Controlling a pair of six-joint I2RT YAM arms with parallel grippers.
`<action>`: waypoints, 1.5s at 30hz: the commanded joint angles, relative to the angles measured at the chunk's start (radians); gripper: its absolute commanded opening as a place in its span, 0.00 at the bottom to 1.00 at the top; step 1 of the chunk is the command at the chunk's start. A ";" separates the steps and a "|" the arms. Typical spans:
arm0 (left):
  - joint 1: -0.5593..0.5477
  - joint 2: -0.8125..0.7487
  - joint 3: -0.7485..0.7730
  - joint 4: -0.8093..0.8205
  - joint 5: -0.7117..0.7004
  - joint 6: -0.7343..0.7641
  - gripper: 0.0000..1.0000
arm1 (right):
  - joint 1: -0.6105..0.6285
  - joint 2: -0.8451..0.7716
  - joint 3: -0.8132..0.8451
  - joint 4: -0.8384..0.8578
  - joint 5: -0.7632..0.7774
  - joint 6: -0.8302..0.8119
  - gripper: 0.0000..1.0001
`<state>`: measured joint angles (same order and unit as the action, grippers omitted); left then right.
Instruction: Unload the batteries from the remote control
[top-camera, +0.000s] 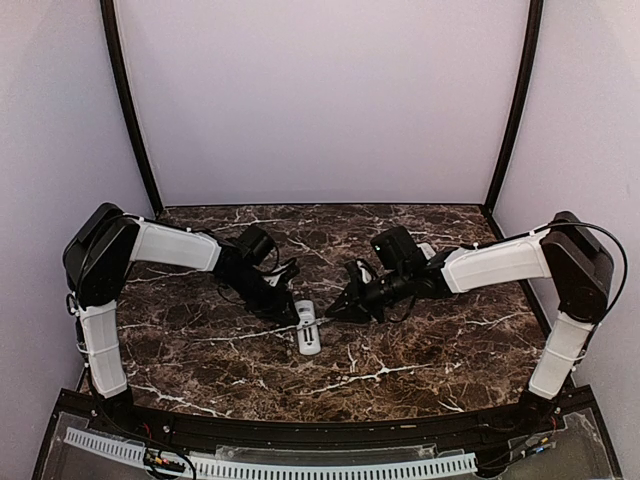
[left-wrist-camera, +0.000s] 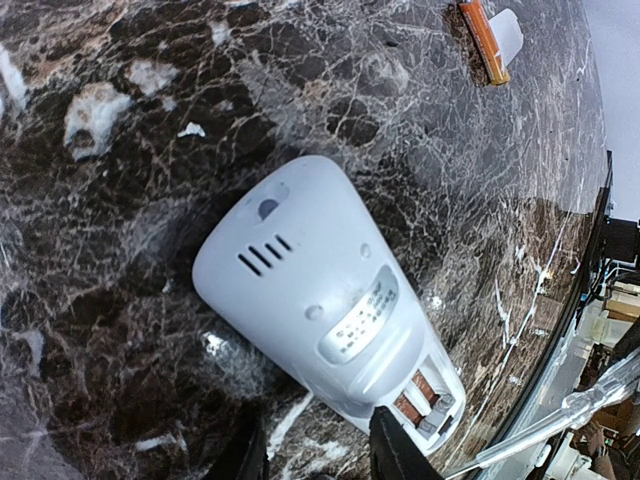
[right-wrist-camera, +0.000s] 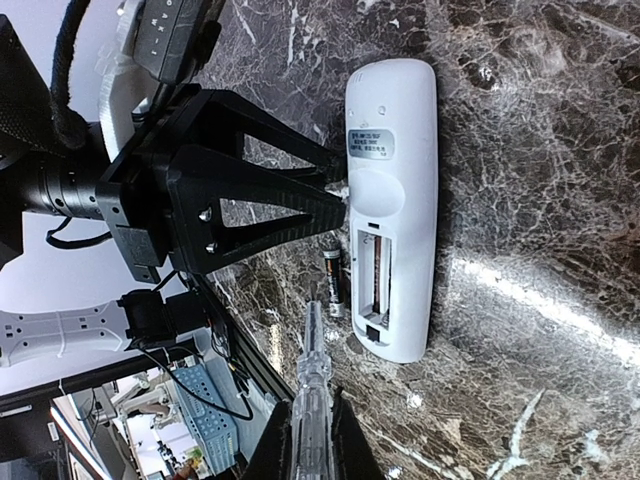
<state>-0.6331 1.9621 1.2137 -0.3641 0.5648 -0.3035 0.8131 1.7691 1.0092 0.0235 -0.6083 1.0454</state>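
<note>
left gripper (right-wrist-camera: 346, 192) half-spread, fingertips against remote (right-wrist-camera: 392, 130) edge; right gripper (right-wrist-camera: 312, 445) clamped on clear-handled rod (right-wrist-camera: 313, 370), tip near loose battery (right-wrist-camera: 335, 283) lying just beside open compartment; second battery (left-wrist-camera: 483, 42) well apart.

Left arm (top-camera: 175, 245) jaws apart, right arm (top-camera: 490, 265) jaws closed.

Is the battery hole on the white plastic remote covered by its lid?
No, the white plastic remote shows an open battery slot in the right wrist view.
</note>
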 joint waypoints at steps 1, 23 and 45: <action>-0.007 0.019 -0.011 -0.037 -0.010 0.000 0.35 | 0.006 -0.011 -0.011 0.038 -0.016 -0.003 0.00; 0.139 -0.338 -0.091 0.088 -0.186 0.036 0.61 | -0.115 -0.274 -0.180 -0.094 0.281 -0.094 0.00; 0.401 -0.576 -0.106 0.101 -0.220 0.030 0.70 | -0.155 -0.171 -0.296 0.000 0.319 -0.067 0.35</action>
<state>-0.2329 1.3800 1.1210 -0.2493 0.3264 -0.2687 0.6609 1.5841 0.7334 0.0521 -0.3302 0.9775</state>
